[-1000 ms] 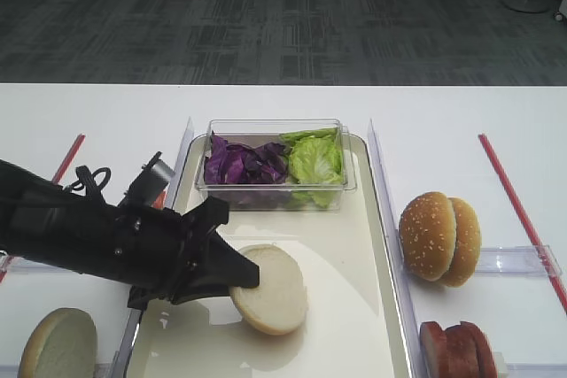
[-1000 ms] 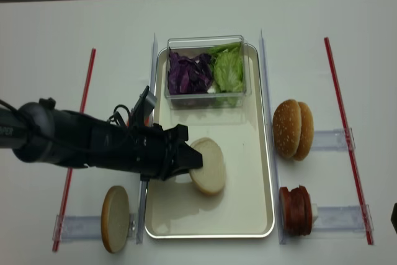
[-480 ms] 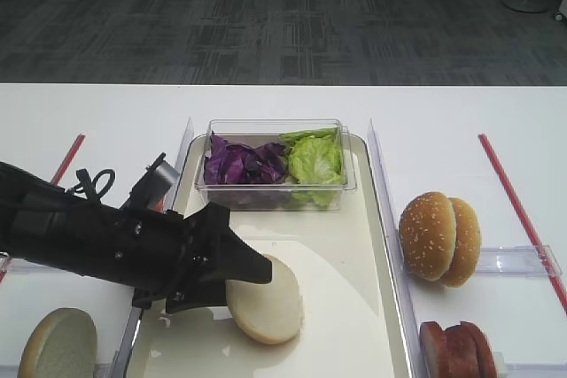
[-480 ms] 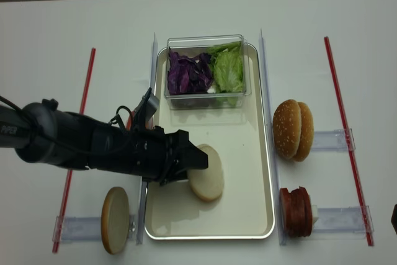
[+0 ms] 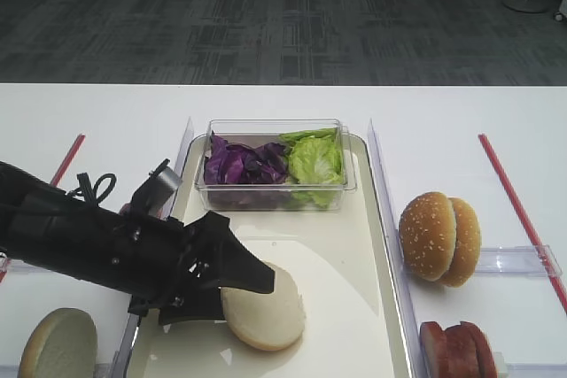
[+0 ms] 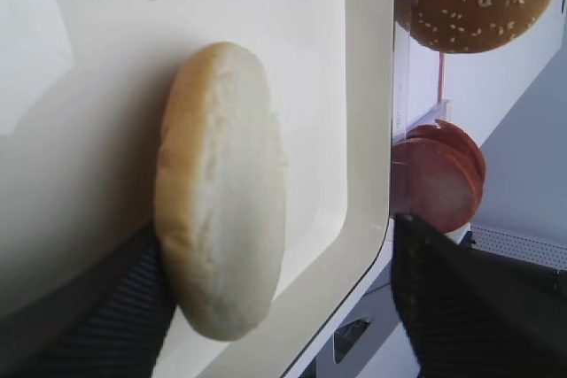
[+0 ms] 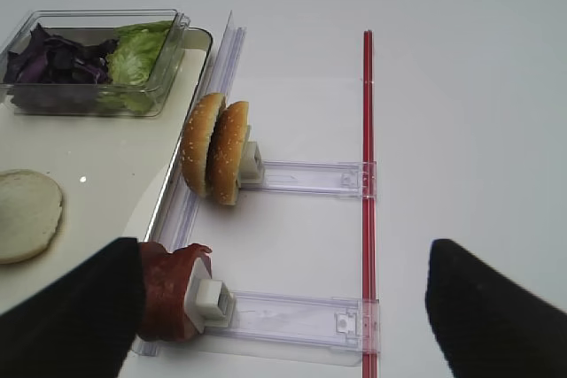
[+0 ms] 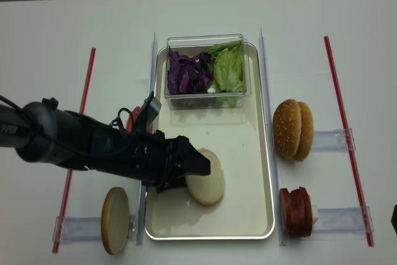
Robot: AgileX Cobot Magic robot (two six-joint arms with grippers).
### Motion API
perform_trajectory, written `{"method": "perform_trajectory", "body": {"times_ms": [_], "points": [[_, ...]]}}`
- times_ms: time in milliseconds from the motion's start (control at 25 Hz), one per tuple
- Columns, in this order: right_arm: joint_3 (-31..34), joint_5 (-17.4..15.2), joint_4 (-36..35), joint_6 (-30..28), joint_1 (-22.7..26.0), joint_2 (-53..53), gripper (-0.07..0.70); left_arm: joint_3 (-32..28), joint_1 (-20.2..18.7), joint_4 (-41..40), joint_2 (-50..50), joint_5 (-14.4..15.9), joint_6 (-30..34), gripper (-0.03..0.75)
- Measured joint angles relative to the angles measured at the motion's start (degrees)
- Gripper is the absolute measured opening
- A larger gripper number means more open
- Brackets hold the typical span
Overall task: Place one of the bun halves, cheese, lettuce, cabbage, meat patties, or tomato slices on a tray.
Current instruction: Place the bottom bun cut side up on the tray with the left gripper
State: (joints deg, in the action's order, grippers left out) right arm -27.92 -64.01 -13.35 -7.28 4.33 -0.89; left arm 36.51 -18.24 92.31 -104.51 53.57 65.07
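One bun half [image 8: 205,185] lies flat on the cream tray [image 8: 248,215], cut face up, toward its near left part. The left claw [image 8: 192,167] sits over the bun's left edge with its jaws spread apart, gripping nothing, though one finger seems to touch the crust in the wrist view. The right claw [image 7: 283,307] shows only two dark fingertips held wide above the white surface [image 7: 461,86], with nothing between them.

two sesame buns [image 5: 440,236] on edge in a clear holder [image 7: 301,178]; red strips [image 8: 339,94] flank.
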Motion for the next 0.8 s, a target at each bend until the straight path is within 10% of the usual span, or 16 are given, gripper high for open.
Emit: {"method": "perform_trajectory", "body": {"times_ms": [800], "points": [[0.0, 0.0, 0.0, 0.0, 0.0, 0.0, 0.657, 0.11, 0.0, -2.0, 0.0, -0.35, -2.47, 0.475]]}}
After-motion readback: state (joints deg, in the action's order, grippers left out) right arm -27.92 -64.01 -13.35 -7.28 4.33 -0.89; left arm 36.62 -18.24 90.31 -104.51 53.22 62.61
